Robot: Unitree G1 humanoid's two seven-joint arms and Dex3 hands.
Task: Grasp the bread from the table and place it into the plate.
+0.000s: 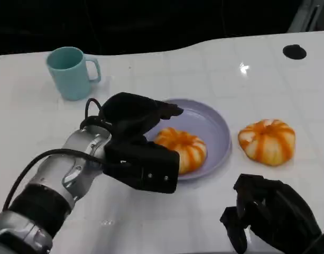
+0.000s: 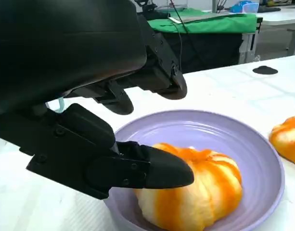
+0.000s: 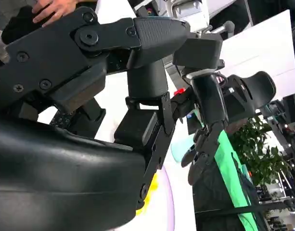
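A round orange-striped bread (image 1: 185, 148) lies on the lilac plate (image 1: 209, 124), toward its near left side. My left hand (image 1: 135, 137) hovers over the plate's left edge with its fingers spread. In the left wrist view the thumb (image 2: 157, 173) lies along the bread (image 2: 200, 192) while the other fingers (image 2: 161, 82) stand well above it, over the plate (image 2: 224, 139). A second striped bread (image 1: 267, 140) sits on the table right of the plate. My right hand (image 1: 272, 214) is held still above the table at the near right, holding nothing.
A teal mug (image 1: 72, 71) stands at the back left of the white table. A black round disc (image 1: 294, 51) lies at the far right. In the right wrist view a person's hand (image 3: 51, 7) shows beside the table.
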